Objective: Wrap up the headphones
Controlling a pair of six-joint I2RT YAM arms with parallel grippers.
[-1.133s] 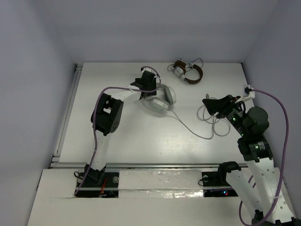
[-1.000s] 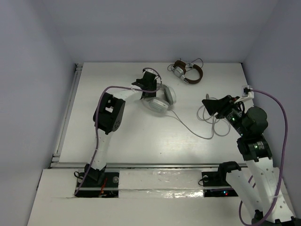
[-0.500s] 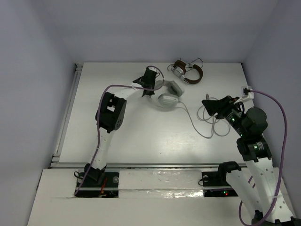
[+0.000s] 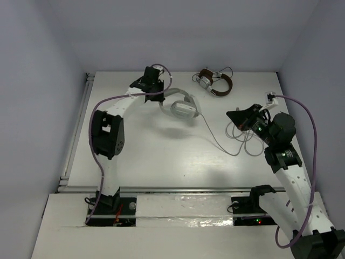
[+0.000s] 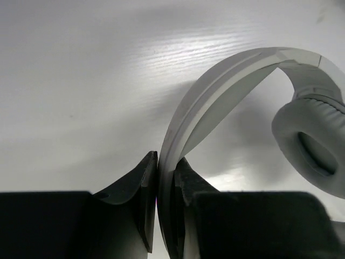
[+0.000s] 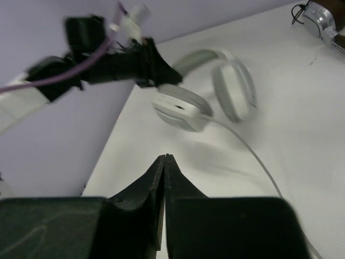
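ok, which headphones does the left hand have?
The big white over-ear headphones, pinched at the headband by the left hand. The small brown-and-silver pair lies apart, ungripped.

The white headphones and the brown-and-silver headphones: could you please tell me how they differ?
The white headphones are larger than the brown-and-silver headphones. The left gripper clamps the white headphones' headband; the brown-and-silver headphones lie untouched near the far edge. The white pair's cable is light grey, the other's dark. Both are corded.

Plain white worktop (image 4: 156, 156); large white padded over-ear headphones (image 4: 183, 108), thin pale-grey cable (image 4: 218, 144); small brown-and-silver headphones (image 4: 214, 82), dark cord; lilac walls (image 4: 43, 81).
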